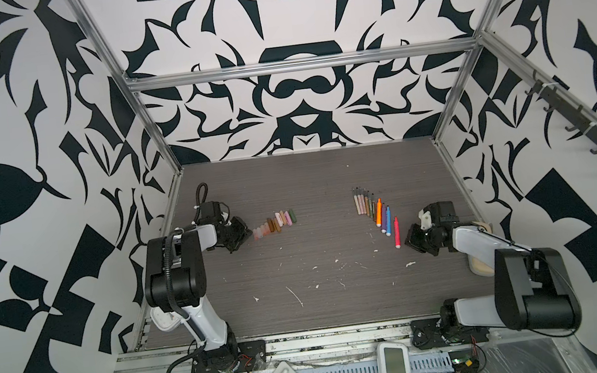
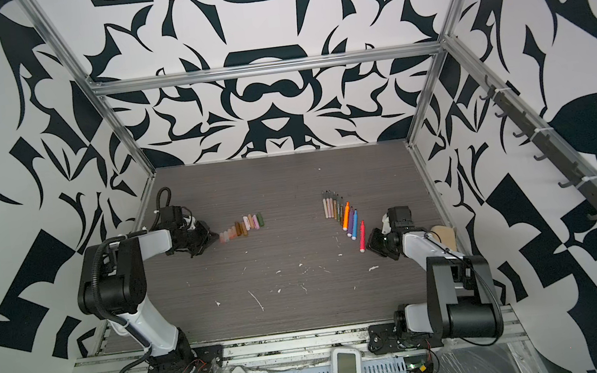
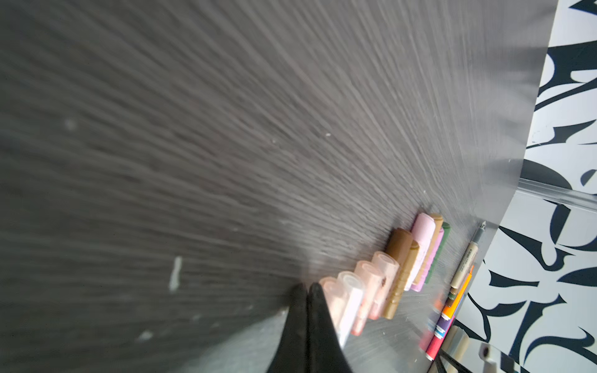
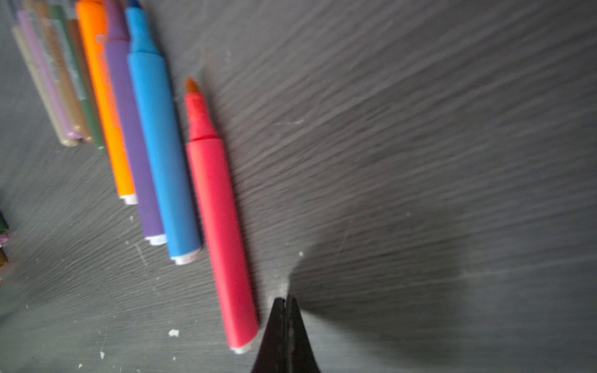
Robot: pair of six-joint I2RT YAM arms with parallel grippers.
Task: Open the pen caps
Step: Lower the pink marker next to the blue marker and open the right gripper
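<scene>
where white scraps (image 1: 294,296) dot the table (image 1: 307,178), pen caps (image 1: 274,224) left, pens (image 1: 379,212) right

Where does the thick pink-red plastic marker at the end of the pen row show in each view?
Top view: thick pink-red plastic marker, right of centre, last of the pens.
Top view: same place.
Left wrist: small, blurred, beyond the stubby plastic pen caps.
Right wrist: large, beside the right gripper.
Shared landmark: the thick blue marker next to it.

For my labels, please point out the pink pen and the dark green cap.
pink pen (image 4: 223,232): right wrist view, middle of the barrel.
dark green cap (image 1: 293,215): in a top view, middle of its side.
</scene>
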